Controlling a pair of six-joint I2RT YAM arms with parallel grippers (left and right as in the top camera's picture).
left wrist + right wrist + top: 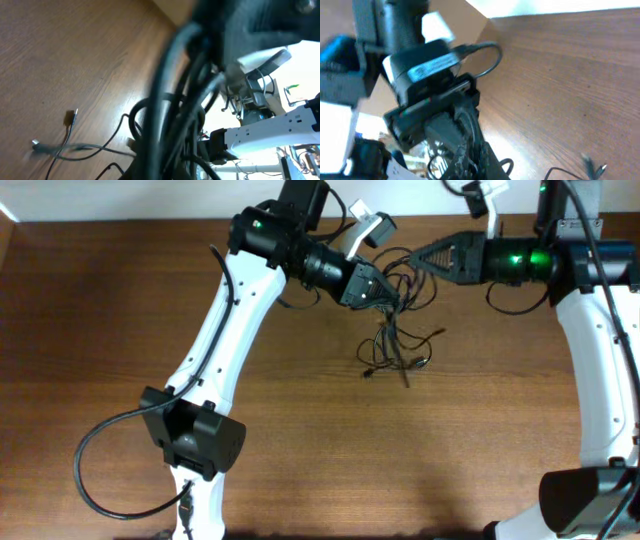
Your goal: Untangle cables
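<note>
Cables (396,340): clamped in left gripper (387,293), tails hanging from it above table (300,430), long axis running away from left gripper. Right gripper (419,256) just beside, at upper loops; clenched shut.

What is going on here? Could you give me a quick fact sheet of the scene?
Surface: brown wooden table
Objects: cables, thin and black, bunched near the far middle of the table
Loose ends: plug ends dangling above the wood
Left arm: left gripper at the top of the bunch, seemingly clamped on it
Right arm: right gripper beside the upper loops; shut
Progress: cords are tangled together, not yet separated
</note>
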